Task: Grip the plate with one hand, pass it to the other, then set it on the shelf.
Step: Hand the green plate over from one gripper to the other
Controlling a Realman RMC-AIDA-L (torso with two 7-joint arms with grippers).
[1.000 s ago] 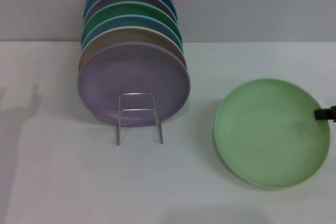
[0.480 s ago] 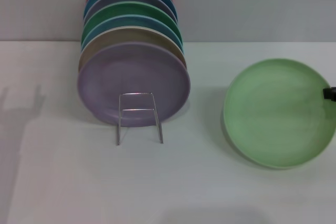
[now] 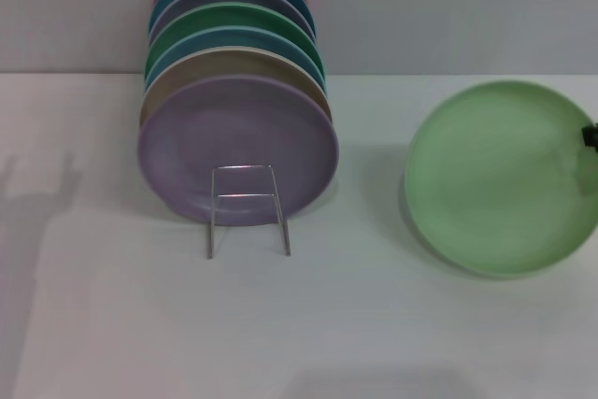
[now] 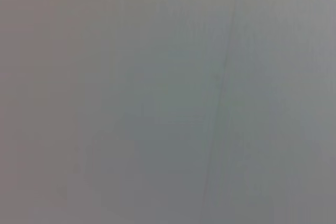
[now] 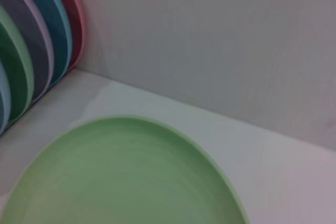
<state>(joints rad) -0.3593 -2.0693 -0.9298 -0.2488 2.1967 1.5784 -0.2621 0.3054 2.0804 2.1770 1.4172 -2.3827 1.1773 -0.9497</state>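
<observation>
Over the last second my right fingers [image 3: 590, 137], clamped on its right rim, have moved the round matte mint-green plate [image 3: 500, 178] across the white worktop [image 3: 308, 324].

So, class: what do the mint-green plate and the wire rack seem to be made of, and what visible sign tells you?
Plate: probably plastic or melamine, possibly glazed ceramic; it has a matte, even mint surface with no sharp highlights and a thin rounded rim. Rack: metal wire, likely steel or chromed; it is made of thin silver rods bent into an upright loop with bright glints. Neither can be confirmed from look alone.
</observation>
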